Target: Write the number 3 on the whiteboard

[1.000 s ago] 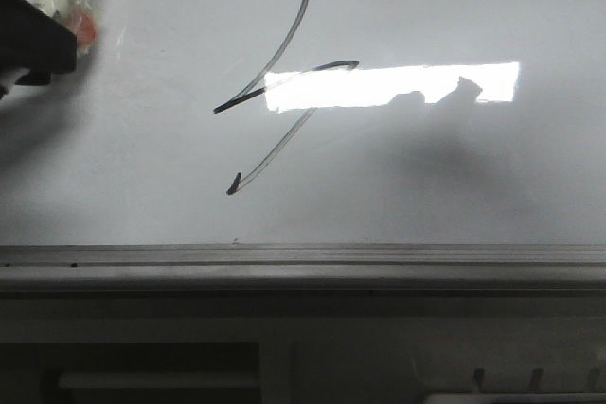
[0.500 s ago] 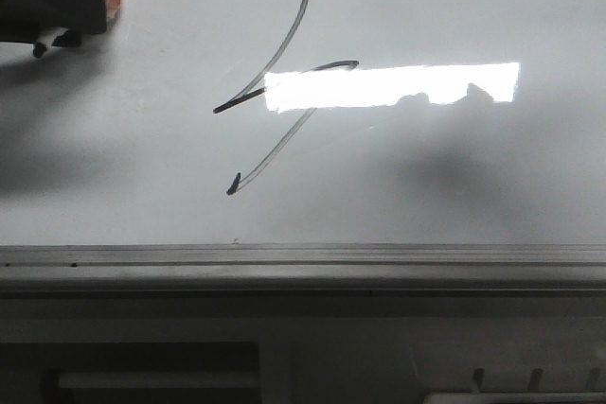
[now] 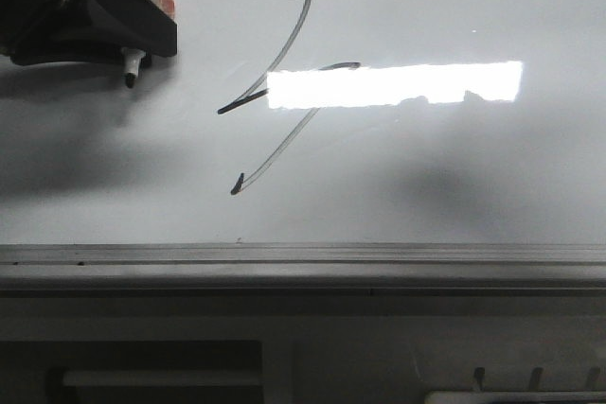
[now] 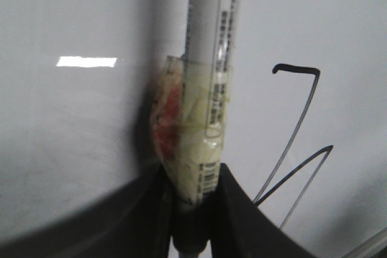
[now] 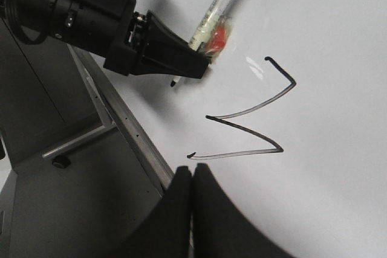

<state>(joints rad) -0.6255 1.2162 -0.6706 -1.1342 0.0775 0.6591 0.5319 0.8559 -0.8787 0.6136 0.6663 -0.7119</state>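
Whiteboard [image 3: 426, 186] fills most of the front view, glossy, grey metal edge rail [image 3: 303, 257] along its near side, dark panel [image 3: 151, 366] beyond that. Bright rectangular light reflection [image 3: 398, 84] sits across the middle of the board and washes out part of the strokes.

My left jaws [image 3: 128, 44] are at the upper left of the front view, clenched on a white marker [image 4: 208, 58]; dark tip points down just off the board surface, can't tell if it touches. Well left of the writing, nothing between them.

My right jaws [image 5: 192, 209] are pressed together, holding nothing, over the board's edge near the rail.

The number 3 [image 3: 275, 92] is on the board, centre-left in the front view: angular zigzag, thin black lines, short hooks at both ends. Middle stroke partly lost in the glare.

Marker wrapped in yellowish tape [image 4: 196, 143] with a red patch. Label has print and a barcode, too blurred to read. Barrel cut off at the frame edge.
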